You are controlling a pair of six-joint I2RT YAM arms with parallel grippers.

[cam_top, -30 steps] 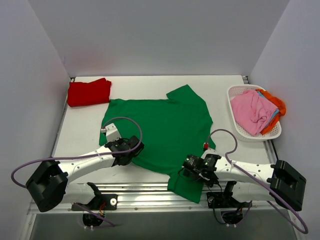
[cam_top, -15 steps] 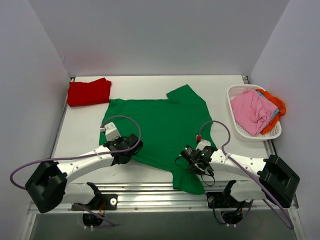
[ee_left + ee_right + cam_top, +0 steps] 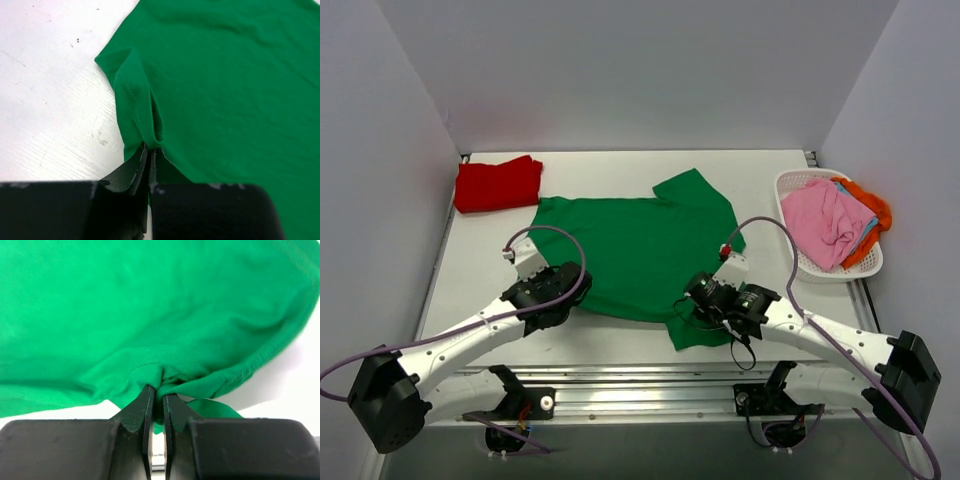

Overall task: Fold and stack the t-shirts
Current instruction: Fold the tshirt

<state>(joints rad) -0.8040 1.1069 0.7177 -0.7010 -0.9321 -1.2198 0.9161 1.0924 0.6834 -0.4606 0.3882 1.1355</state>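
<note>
A bright green t-shirt [image 3: 640,245] lies spread across the middle of the table, its near hem bunched. My left gripper [image 3: 556,290] is shut on the hem's left corner, and the left wrist view shows a fold of green t-shirt [image 3: 225,75] pinched at the left gripper's [image 3: 150,150] tips. My right gripper [image 3: 708,296] is shut on the hem's right part, where the green t-shirt [image 3: 150,305] gathers between the right gripper's [image 3: 156,392] fingers. A folded red t-shirt [image 3: 498,184] sits at the far left corner.
A white lattice basket [image 3: 817,266] stands at the right edge holding a pink t-shirt [image 3: 825,220], an orange one [image 3: 876,210] and a sliver of blue [image 3: 869,229]. Walls close in on the left, back and right. A metal rail runs along the near edge.
The right gripper closed on the green t-shirt's near hem. Both arms then moved away from the near edge, pulling the hem off the table's front edge toward the middle.
</note>
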